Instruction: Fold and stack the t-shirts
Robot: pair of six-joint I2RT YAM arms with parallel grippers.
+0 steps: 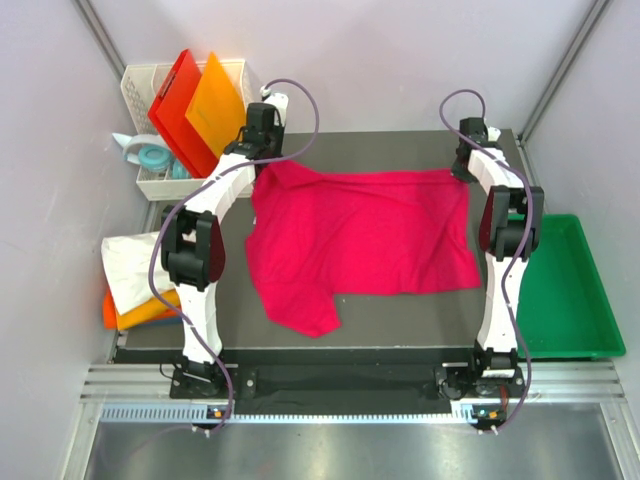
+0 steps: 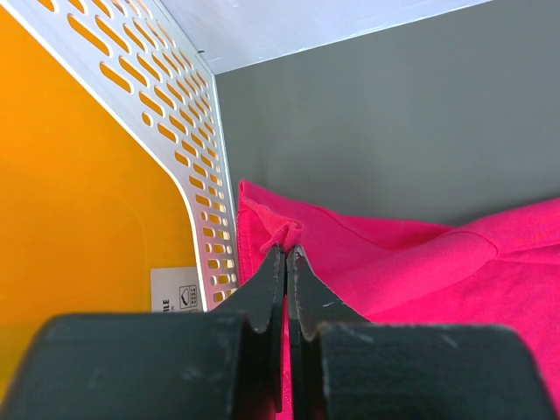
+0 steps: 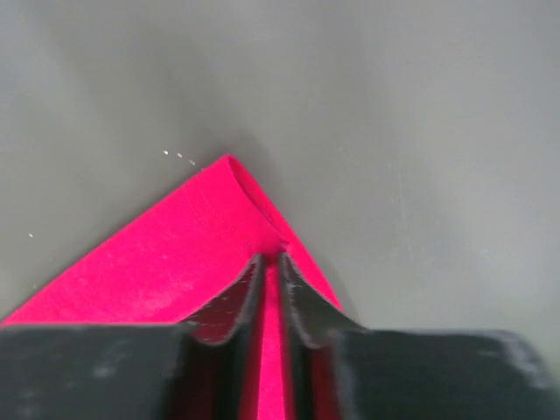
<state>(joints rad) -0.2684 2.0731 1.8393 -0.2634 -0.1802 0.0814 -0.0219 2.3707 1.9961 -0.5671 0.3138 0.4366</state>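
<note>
Left gripper (image 2: 287,252) and right gripper (image 3: 269,260) pinch far corners of the crimson-pink cloth t-shirt (image 1: 360,235), which we see lying nearward of both.

Dark grey flat matte table (image 1: 400,320), carrying a large crimson-pink cloth t-shirt (image 1: 360,240) directly on its top. Lying spread open and lightly rumpled, reaching from the far left corner across to the far right, one short sleeve pointing toward the near edge. Leaving bare grey strips showing along the near and far edges. Sitting at the left edge, partly overhanging: crumpled white cloth t-shirt (image 1: 130,262) over folded orange cloth t-shirt (image 1: 140,312).
</note>
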